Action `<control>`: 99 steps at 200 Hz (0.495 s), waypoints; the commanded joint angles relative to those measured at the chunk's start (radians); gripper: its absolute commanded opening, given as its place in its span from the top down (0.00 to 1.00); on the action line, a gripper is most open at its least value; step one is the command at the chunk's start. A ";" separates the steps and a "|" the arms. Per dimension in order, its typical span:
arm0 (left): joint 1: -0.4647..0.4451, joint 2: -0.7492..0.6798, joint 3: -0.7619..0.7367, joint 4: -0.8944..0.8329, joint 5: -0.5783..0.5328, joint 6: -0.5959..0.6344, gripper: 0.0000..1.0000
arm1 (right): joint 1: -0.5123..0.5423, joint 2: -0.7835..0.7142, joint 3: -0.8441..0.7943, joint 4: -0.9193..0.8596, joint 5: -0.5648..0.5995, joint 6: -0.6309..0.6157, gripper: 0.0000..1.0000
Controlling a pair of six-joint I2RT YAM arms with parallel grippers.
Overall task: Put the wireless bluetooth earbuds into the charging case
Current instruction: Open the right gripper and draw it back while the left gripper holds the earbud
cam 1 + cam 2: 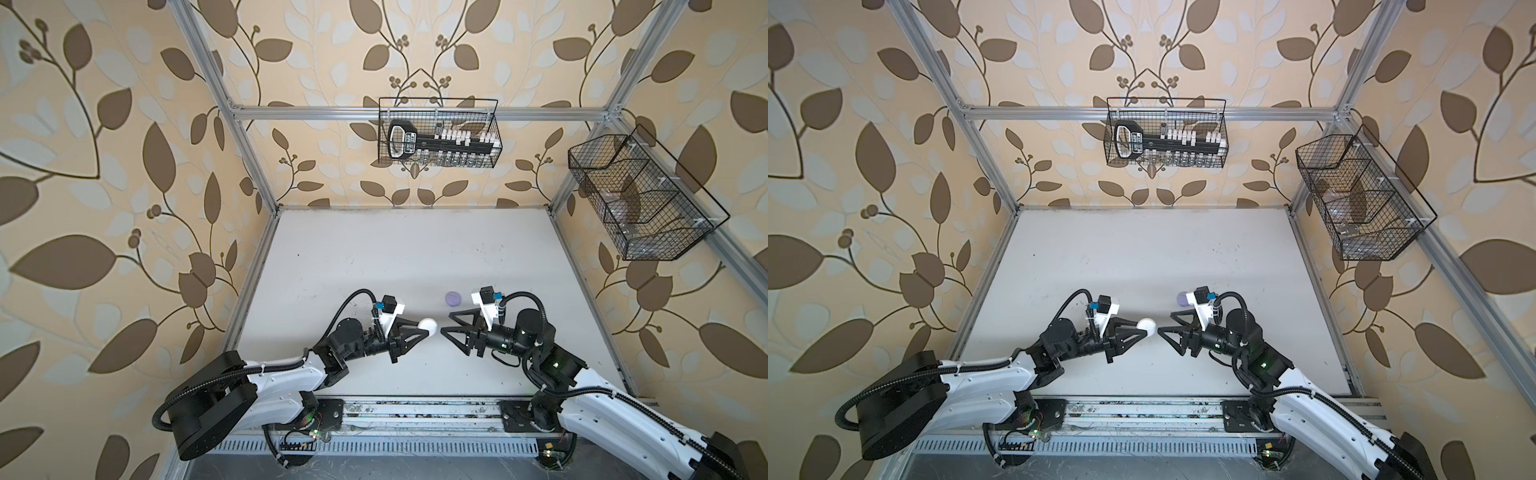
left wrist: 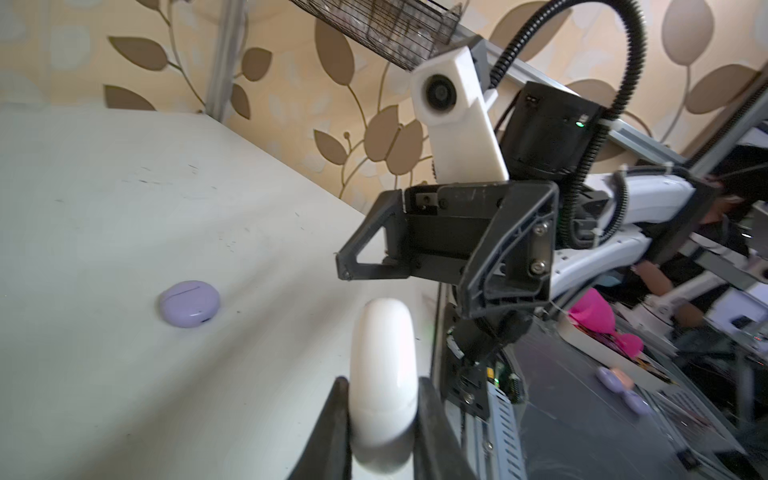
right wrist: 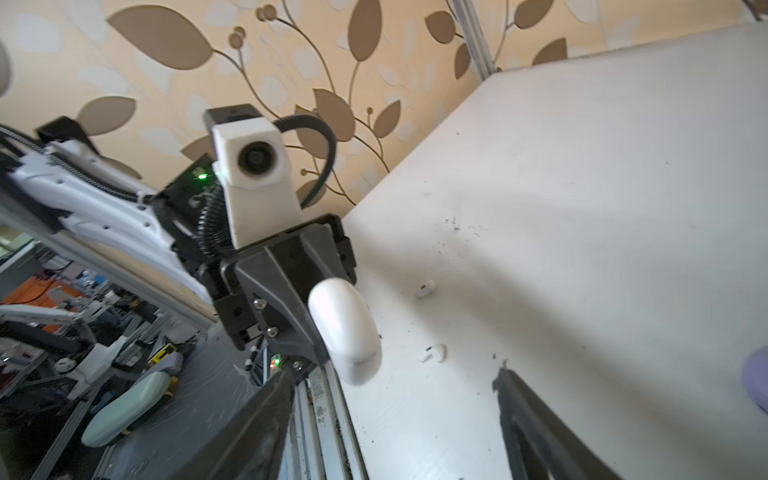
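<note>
Leaf-patterned walls enclose the white surface [image 1: 374, 257]. Left end effector [image 1: 423, 329] clamps the round white plastic charging case [image 2: 384, 374], lid shut, raised off the surface; right end effector [image 1: 446, 323] stands wide and empty just beside it. A round lavender case [image 1: 453, 298] lies nearby. Two tiny white stemmed earbuds [image 3: 426, 288] [image 3: 432, 353] lie loose on the surface. I judge the step to be case presentation. Next I must pry the lid open along its seam.
</note>
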 commanded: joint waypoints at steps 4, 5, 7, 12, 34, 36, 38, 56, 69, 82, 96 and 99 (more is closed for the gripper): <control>0.004 0.015 -0.026 0.047 -0.168 0.107 1.00 | -0.006 0.090 0.089 -0.129 0.120 -0.014 0.22; 0.004 0.016 -0.025 0.042 -0.170 0.108 1.00 | -0.005 0.095 0.091 -0.131 0.123 -0.014 0.22; 0.004 0.018 -0.022 0.031 -0.173 0.111 1.00 | -0.005 0.105 0.096 -0.136 0.128 -0.014 0.22; 0.004 0.023 -0.019 0.011 -0.173 0.118 0.99 | -0.005 0.127 0.106 -0.144 0.140 -0.014 0.22; 0.004 0.052 -0.048 0.062 -0.157 0.152 1.00 | -0.003 0.233 0.149 -0.185 0.174 -0.010 0.22; 0.004 0.055 -0.053 0.077 -0.155 0.160 1.00 | -0.003 0.244 0.152 -0.187 0.172 -0.008 0.22; 0.004 0.059 -0.060 0.090 -0.154 0.165 1.00 | -0.002 0.252 0.154 -0.187 0.171 -0.008 0.22; 0.001 0.094 -0.096 0.188 -0.148 0.223 1.00 | 0.025 0.313 0.173 -0.188 0.183 0.001 0.22; -0.001 0.120 -0.106 0.221 -0.144 0.264 1.00 | 0.058 0.336 0.197 -0.208 0.220 0.002 0.22; -0.001 0.146 -0.116 0.252 -0.141 0.301 1.00 | 0.087 0.352 0.226 -0.247 0.253 0.001 0.22; -0.001 0.175 -0.127 0.304 -0.142 0.333 1.00 | 0.111 0.353 0.245 -0.270 0.284 0.007 0.22; -0.001 0.185 -0.128 0.313 -0.139 0.341 1.00 | 0.115 0.354 0.247 -0.275 0.288 0.009 0.22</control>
